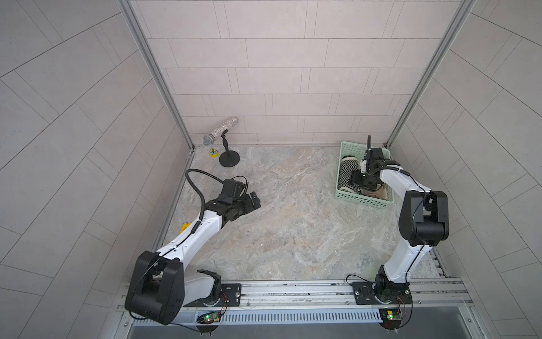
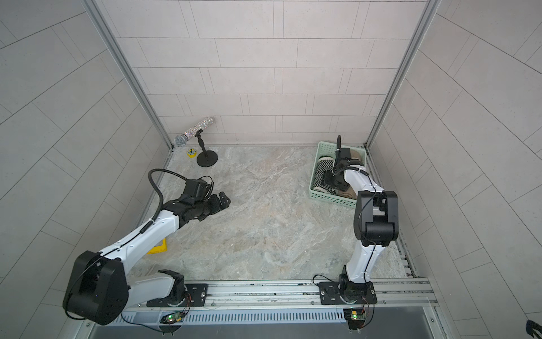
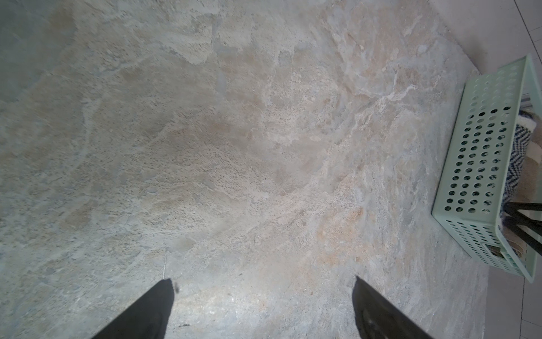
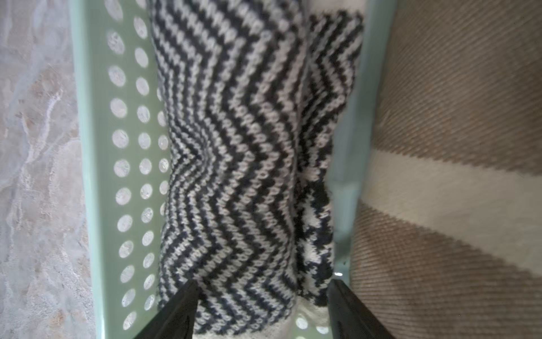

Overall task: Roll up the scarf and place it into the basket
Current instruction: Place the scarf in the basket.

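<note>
Scarf point(image 1: 347, 173) (b/w zigzag knit, rolled) lies inside basket point(image 1: 363, 202) at table's point(image 1: 293, 220) far right corner, along the basket wall nearer table centre. Tan striped cloth point(image 4: 454, 117) lies beside it in the same basket. R gripper point(image 4: 261, 281) is down in the basket, jaws apart, one finger each side of the roll's end; can't tell if they touch it. L gripper point(image 3: 263, 278) hovers over bare table, well apart from basket, jaws spread wide, nothing between. Mic on stand point(image 1: 220, 130) at far left corner.
</note>
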Robot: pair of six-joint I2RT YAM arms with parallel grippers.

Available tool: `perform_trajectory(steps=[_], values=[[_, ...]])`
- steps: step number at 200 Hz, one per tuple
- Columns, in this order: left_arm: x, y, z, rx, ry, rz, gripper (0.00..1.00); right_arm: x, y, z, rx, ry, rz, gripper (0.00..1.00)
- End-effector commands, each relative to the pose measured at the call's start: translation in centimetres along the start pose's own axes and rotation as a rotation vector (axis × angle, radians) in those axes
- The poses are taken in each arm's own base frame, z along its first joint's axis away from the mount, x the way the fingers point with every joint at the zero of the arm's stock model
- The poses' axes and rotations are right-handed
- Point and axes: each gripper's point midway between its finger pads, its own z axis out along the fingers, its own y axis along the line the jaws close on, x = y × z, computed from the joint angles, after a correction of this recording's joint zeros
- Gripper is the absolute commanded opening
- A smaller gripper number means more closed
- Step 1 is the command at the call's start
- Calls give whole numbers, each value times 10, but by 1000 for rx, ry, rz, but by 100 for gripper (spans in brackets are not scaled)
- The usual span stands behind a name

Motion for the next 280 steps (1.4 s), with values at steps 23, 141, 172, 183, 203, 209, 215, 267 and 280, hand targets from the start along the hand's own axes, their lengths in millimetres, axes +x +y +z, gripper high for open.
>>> perform_trajectory(steps=[23,141,172,183,203,209,215,267,280], values=[[6,4,4,-8,30,5,100,-2,-5,20,85,-3,21,60],[7,5,4,-7,29,5,100,30,-42,77,-129,106,361,29],[5,5,2,-13,21,7,100,20,-36,61,-139,80,317,44],[3,4,1,-10,17,7,100,13,-32,50,-144,61,288,48],[-4,1,-4,-6,-6,6,100,-5,-25,19,-150,-3,239,55],[-7,-1,-6,-2,-16,4,100,-8,-24,9,-151,-21,225,57],[-10,-3,-8,1,-28,2,100,-12,-22,-1,-151,-40,211,58],[-37,-9,-33,-5,-154,-6,100,-2,-30,-65,-72,-168,122,76],[-43,-6,-42,-20,-197,-1,100,9,-33,-75,-57,-203,107,86]])
